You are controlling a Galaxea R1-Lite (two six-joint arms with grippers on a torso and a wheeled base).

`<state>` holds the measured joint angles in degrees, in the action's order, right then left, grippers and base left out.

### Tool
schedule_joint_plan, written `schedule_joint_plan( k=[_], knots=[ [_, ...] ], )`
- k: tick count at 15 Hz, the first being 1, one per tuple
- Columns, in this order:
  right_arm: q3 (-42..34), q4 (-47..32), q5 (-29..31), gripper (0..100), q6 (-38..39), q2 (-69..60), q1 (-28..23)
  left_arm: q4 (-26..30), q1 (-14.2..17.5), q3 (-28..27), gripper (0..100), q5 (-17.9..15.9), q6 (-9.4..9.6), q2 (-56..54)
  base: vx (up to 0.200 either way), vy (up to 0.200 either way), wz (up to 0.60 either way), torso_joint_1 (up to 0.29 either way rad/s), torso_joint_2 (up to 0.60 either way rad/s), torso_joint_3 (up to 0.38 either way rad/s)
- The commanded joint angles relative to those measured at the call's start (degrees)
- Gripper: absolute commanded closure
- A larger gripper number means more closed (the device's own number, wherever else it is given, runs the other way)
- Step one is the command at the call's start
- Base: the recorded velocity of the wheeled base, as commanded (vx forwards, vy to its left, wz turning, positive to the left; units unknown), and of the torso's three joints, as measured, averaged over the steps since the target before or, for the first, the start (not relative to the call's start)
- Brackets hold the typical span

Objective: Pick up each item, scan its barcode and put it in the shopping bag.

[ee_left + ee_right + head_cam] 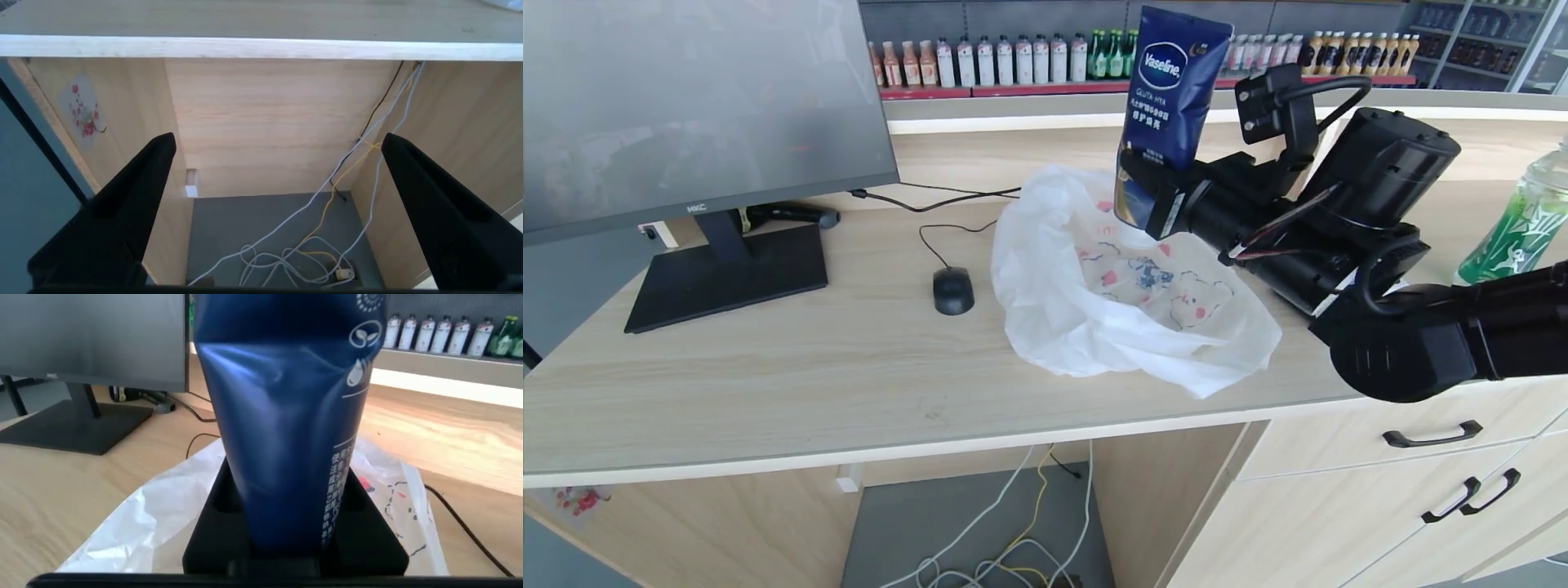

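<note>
Head view has the right end effector (1156,208) raised over the desk (792,367), pressed onto the bottom end of a blue pouch (1176,90). The pouch stands upright above it with its printed front turned toward the camera. Gripping it low like this leaves nearly all of both faces bare, which would suit showing a barcode; I cannot make out where that code sits.

Directly beneath the end effector lies the white shopping bag (1094,302), crumpled on the desk with its mouth slack and open upward. Holding the pouch just over the bag's far rim looks deliberate: a short lowering would bring it inside. From these pictures I cannot tell whether the scan is done.

Well off to the end effector's left, beside the monitor (703,106) stand, lies a dark handheld device, probably the scanner (784,215), with a mouse (953,290) nearer, between it and the bag. On the end effector's right, beyond the arm, stands a green bottle (1523,220), likely an item waiting its turn.

The left end effector (279,163) hangs below the desk's front edge with its fingers spread wide and nothing between them, cables (310,253) on the floor beyond it. Parked there, it keeps out of the working arm's way.
</note>
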<state>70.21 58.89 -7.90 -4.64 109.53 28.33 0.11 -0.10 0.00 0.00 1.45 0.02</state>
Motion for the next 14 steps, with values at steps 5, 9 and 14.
schedule_joint_plan(
  k=[5, 9, 14],
  knots=[
    [3.01, -0.01, -0.1, 100, -0.01, 5.34, -2.23, -0.02, 0.01, 0.0, 0, 0.0, 0.13, -0.02, 0.0, 0.0, 0.0, 0.0, 0.0, 0.0],
    [6.96, -0.01, -0.1, 100, -0.63, 9.12, -1.96, -0.02, 0.01, 0.0, 0, 0.0, 0.04, -0.02, 0.0, 0.0, 0.0, 0.0, 0.0, 0.0],
    [9.42, -0.53, -0.01, 100, -0.54, 12.11, 0.06, -0.02, 0.01, 0.0, 0, 0.0, 0.04, -0.02, 0.0, 0.0, 0.0, 0.0, 0.0, 0.0]
  ],
)
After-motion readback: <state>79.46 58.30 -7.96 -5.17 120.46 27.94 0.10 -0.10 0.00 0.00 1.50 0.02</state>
